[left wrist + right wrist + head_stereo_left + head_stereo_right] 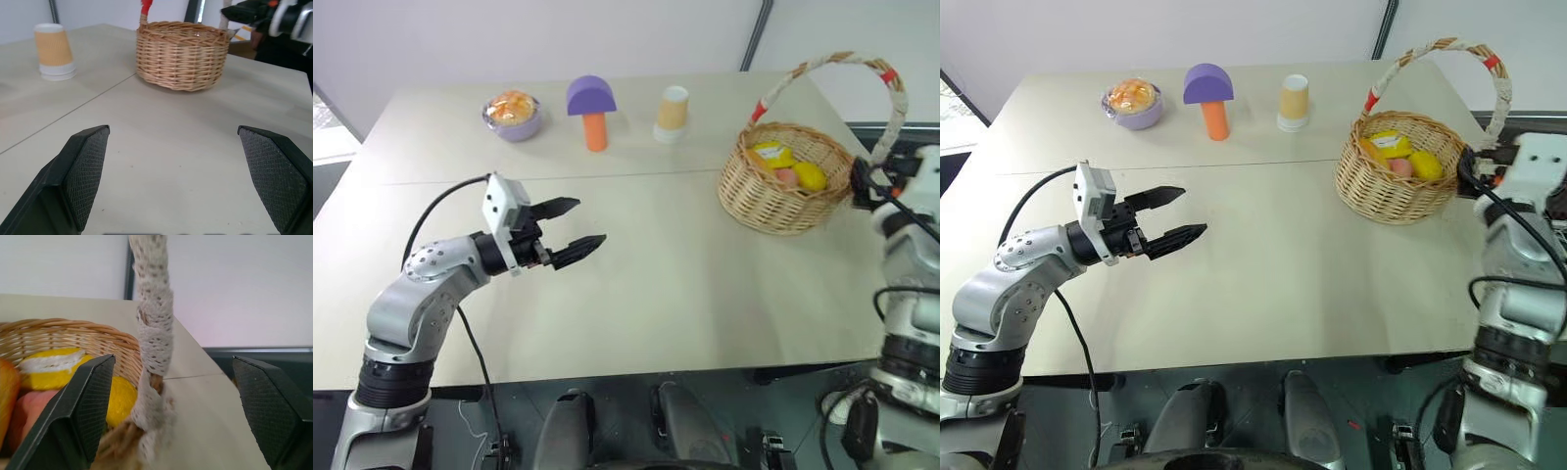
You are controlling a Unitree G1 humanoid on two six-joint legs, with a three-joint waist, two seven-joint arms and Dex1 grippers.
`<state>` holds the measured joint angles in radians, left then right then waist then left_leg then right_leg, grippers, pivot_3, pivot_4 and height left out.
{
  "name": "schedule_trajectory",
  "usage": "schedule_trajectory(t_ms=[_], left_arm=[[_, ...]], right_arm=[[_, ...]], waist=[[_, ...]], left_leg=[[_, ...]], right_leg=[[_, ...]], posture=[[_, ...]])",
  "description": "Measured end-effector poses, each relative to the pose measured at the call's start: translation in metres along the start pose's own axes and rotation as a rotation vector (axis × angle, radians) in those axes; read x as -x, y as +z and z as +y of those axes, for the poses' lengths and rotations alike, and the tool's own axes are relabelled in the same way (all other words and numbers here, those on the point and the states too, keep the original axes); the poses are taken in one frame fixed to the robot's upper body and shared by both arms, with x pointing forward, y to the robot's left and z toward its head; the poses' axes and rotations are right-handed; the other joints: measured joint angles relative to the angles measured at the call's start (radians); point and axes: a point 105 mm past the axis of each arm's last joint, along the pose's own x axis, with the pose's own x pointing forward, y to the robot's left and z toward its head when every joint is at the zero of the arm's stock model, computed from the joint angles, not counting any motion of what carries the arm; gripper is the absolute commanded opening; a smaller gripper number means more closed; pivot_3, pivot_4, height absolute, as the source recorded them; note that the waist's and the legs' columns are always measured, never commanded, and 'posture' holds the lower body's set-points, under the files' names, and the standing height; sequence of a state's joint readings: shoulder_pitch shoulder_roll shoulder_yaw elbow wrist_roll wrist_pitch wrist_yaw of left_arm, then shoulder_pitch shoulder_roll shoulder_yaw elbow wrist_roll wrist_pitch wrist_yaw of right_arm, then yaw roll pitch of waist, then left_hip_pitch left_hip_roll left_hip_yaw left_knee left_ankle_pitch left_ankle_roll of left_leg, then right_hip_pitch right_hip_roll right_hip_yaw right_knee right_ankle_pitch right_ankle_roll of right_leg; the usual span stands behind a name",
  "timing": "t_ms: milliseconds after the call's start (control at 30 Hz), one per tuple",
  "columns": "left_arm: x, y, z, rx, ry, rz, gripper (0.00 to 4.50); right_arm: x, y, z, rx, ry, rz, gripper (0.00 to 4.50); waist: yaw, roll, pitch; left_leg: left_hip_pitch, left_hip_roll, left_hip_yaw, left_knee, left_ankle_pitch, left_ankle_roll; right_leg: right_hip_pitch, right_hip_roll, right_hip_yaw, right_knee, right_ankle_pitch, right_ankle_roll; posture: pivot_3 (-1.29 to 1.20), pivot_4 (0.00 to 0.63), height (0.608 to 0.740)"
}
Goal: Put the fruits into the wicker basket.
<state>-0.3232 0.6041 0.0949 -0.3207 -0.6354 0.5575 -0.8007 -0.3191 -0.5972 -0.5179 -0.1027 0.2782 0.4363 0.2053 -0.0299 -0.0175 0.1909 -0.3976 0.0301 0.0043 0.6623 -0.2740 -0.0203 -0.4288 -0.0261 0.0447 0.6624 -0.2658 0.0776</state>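
Three fruits (790,166) in one wicker basket (773,201); left gripper (574,229) and right gripper (171,411) both agape, empty

- Evenly and brightly lit from overhead, with no glare on the pale beige matte tabletop (685,284).
- Soft, faint shadows beneath the round tan woven wicker basket (783,181) and, well to its left, under the purple-capped orange mushroom toy (592,113).
- Close to the basket's white cloth-wrapped handle (151,333), slightly out of focus, blurred at its foot.
- Sharp elsewhere, mild bending towards the edges.
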Motion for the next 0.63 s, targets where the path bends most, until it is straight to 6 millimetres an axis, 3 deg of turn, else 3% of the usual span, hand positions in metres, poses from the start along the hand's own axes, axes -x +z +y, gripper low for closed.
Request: schedule_trajectory(t_ms=[133, 200, 367, 500, 633], left_arm=[[0.009, -0.011, 0.017, 0.026, 0.09, 0.022, 4.5], [0.014, -0.019, 0.022, 0.026, 0.134, 0.041, 4.5], [0.036, -0.059, 0.041, 0.081, 0.311, 0.118, 4.5], [0.058, -0.064, 0.055, 0.071, 0.444, 0.105, 4.5], [0.073, -0.069, 0.056, 0.071, 0.506, 0.109, 4.5]], right_arm=[[0.027, -0.009, 0.015, 0.061, 0.198, 0.049, 4.07], [0.037, -0.011, 0.032, 0.074, 0.314, 0.059, 4.07], [0.064, -0.014, 0.122, 0.056, 0.737, 0.045, 4.07], [0.061, -0.019, 0.15, 0.02, 0.825, 0.032, 4.07], [0.052, -0.034, 0.159, 0.006, 0.847, 0.057, 4.07]], waist=[[-0.006, 0.0, 0.0], [-0.015, 0.0, 0.0], [-0.02, 0.0, 0.0], [-0.011, -0.001, 0.0], [-0.004, -0.001, 0.0]], left_leg=[[0.004, 0.001, 0.001, 0.0, -0.001, 0.001], [0.006, 0.001, 0.002, 0.0, -0.001, 0.001], [0.007, 0.004, 0.001, 0.0, -0.001, 0.001], [0.006, 0.004, 0.002, 0.0, -0.001, 0.001], [0.006, 0.002, 0.003, 0.0, -0.001, 0.001]], right_leg=[[0.003, 0.001, 0.0, 0.0, 0.0, 0.0], [0.004, 0.001, 0.002, 0.0, 0.0, 0.0], [0.004, 0.007, 0.003, 0.0, 0.0, 0.0], [0.003, 0.005, 0.003, 0.0, 0.0, 0.0], [0.004, 0.0, 0.003, 0.0, 0.0, 0.0]], posture=[[0.0, 0.15, 0.74], [0.0, 0.15, 0.74], [0.0, 0.15, 0.74], [0.0, 0.15, 0.74], [0.0, 0.15, 0.74]])
